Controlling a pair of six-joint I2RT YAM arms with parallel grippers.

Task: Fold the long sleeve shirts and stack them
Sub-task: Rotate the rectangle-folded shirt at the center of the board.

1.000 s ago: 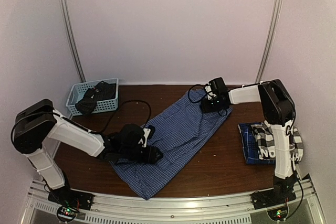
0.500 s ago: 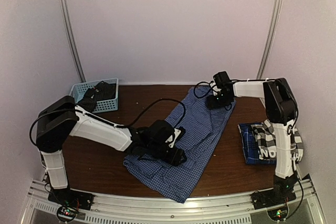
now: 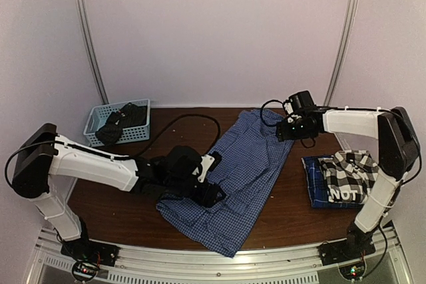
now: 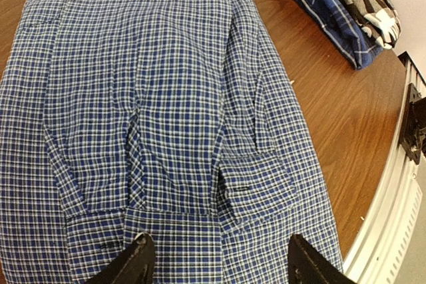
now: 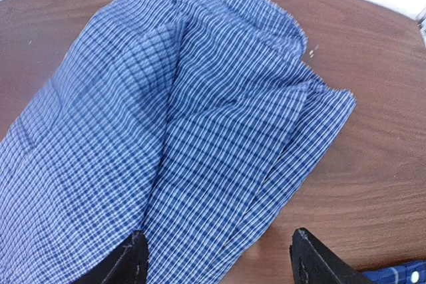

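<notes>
Left gripper: fingers spread wide, nothing between them, low over the near-left part of the blue fine-check cloth shirt. Right gripper: also wide and empty, above the shirt's far right corner. Shirt lies lengthwise-folded, slanting across the brown wooden table. At the right edge, a black-and-white plaid shirt rests on a darker blue plaid shirt. Light blue plastic lattice basket in the far left corner holds dark cloth. Pale plain walls; metal rail along the near edge.
</notes>
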